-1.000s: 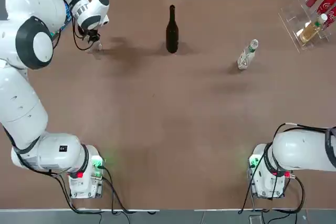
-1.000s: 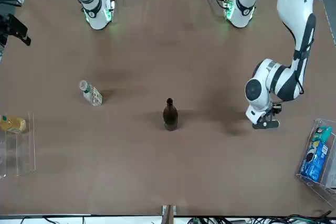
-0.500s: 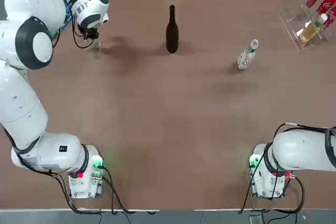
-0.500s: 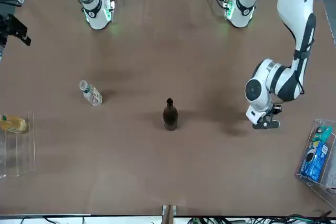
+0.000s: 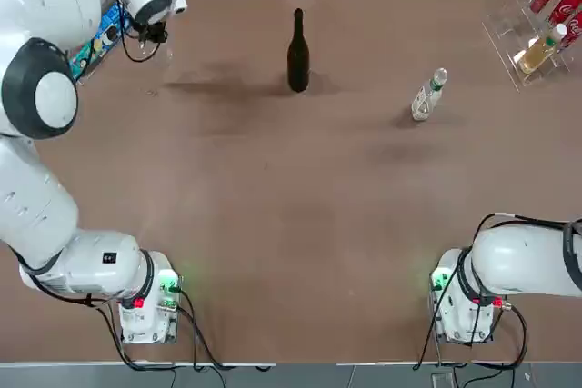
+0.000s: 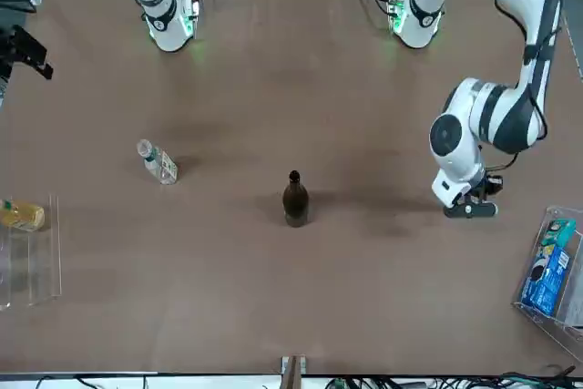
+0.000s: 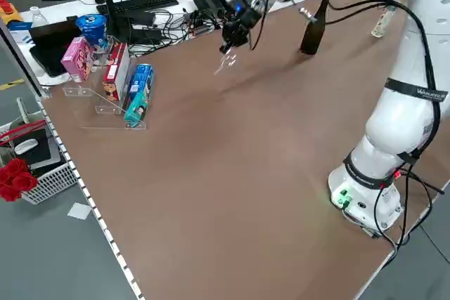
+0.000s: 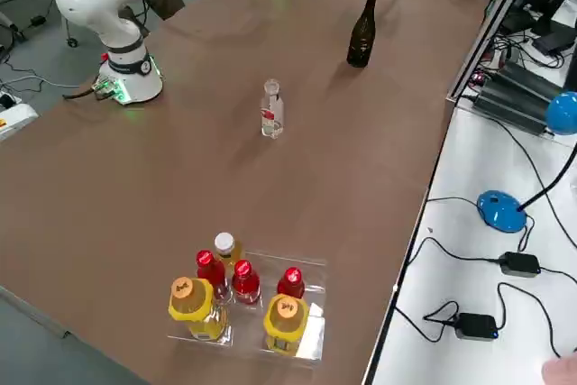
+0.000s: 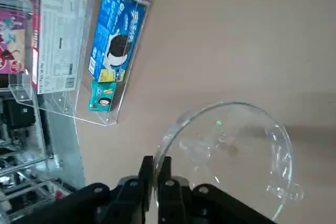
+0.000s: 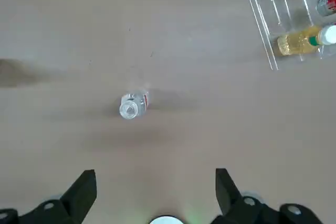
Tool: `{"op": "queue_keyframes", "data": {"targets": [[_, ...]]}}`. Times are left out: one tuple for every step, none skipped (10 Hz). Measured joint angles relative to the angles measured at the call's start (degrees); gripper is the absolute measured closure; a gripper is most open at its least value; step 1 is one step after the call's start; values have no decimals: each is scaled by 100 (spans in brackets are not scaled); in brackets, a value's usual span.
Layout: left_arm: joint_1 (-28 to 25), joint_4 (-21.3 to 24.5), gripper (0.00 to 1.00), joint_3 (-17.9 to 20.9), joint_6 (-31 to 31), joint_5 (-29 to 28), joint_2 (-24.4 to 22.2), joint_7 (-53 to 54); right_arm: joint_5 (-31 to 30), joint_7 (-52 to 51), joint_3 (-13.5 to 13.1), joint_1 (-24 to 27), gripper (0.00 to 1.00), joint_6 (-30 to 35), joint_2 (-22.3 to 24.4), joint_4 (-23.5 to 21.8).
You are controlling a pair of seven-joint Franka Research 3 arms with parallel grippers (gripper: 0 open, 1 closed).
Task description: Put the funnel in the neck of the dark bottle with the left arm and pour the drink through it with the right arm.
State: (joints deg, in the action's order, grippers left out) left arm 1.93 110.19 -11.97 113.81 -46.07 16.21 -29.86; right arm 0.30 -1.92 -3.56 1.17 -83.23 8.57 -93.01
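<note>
My left gripper (image 9: 156,174) is shut on the rim of the clear funnel (image 9: 231,156), holding it in the air over the table's far left part. From the left side the funnel (image 7: 226,63) hangs just below that gripper (image 7: 229,38). The dark bottle (image 5: 297,52) stands upright at the far middle of the table (image 5: 291,224), well to the right of the left gripper (image 5: 151,35). The drink (image 5: 427,95), a small clear bottle, stands further right. High above the drink (image 10: 131,105) my right gripper (image 10: 152,192) is open with nothing between its fingers.
A clear rack (image 5: 536,34) with red cola and yellow drink bottles sits at the far right corner. A clear stand with snack boxes (image 9: 113,51) lies at the table's far left edge, close beneath the left gripper.
The left arm has risen off the table with the funnel in its grip and shifted toward the far left corner. The bottles and the right arm stayed put.
</note>
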Motion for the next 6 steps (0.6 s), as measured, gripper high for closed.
{"op": "queue_keyframes", "data": {"targets": [[21, -250, 92, -152, -219, 523, -140, 145, 0, -113, -3, 2, 0, 1, 11, -43], [32, -562, 92, -271, -382, 1112, -251, 261, 0, -281, -28, 6, 0, 1, 43, -112], [36, -872, 92, -365, -455, 1735, -349, 341, 0, -554, -121, 10, 0, -10, 79, -189], [38, -1107, 92, -443, -538, 2290, -454, 392, 24, -994, -273, 16, 0, -75, 113, -289], [40, -1255, 92, -510, -602, 2788, -591, 423, 122, -1561, -486, 24, 0, -212, 129, -405], [42, -1339, 92, -613, -619, 3289, -777, 447, 317, -2209, -756, 38, 0, -356, 131, -531]]}}
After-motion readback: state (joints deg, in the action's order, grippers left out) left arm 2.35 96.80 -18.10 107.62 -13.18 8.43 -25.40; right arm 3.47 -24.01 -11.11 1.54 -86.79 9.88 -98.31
